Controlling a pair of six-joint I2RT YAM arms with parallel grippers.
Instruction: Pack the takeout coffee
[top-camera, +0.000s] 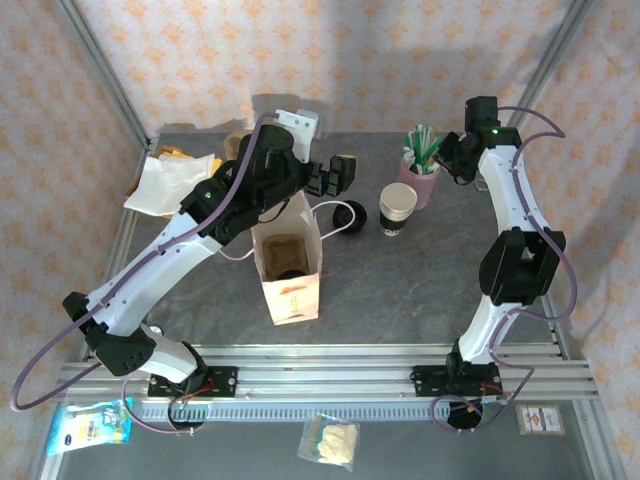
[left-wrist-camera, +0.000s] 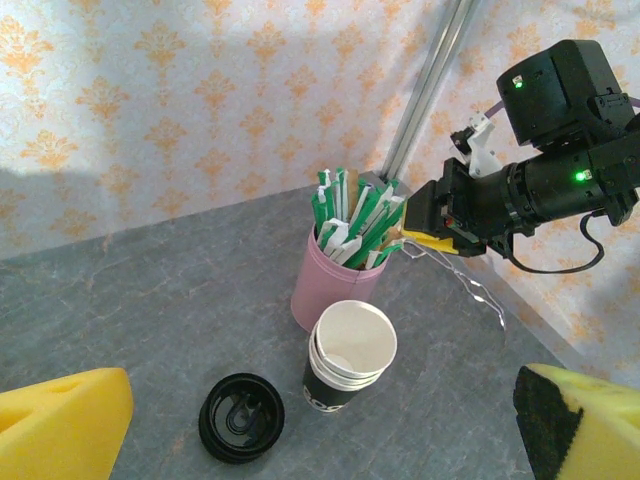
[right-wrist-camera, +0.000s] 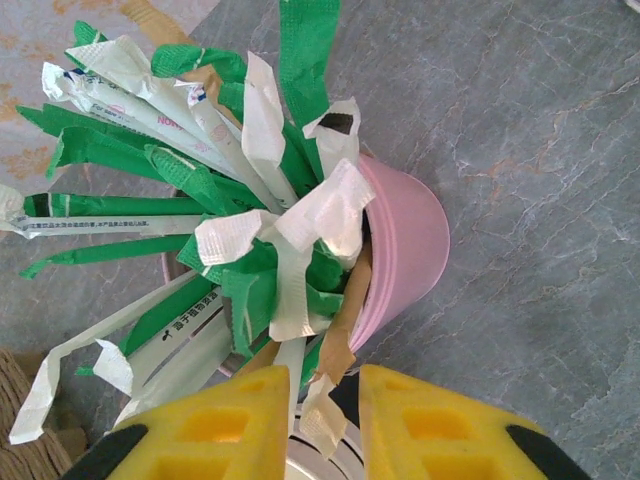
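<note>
Grey tabletop (left-wrist-camera: 150, 300) lies bare near the white cup (left-wrist-camera: 350, 355); left pincer (top-camera: 337, 172) gapes, right pincer (right-wrist-camera: 325, 420) is closing at the straws.

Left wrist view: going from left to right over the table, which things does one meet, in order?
Black lid lying on the table → white paper cup → right pincer.

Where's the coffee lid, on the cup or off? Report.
Off. The black lid lies on the table beside the open-topped paper cup.
</note>
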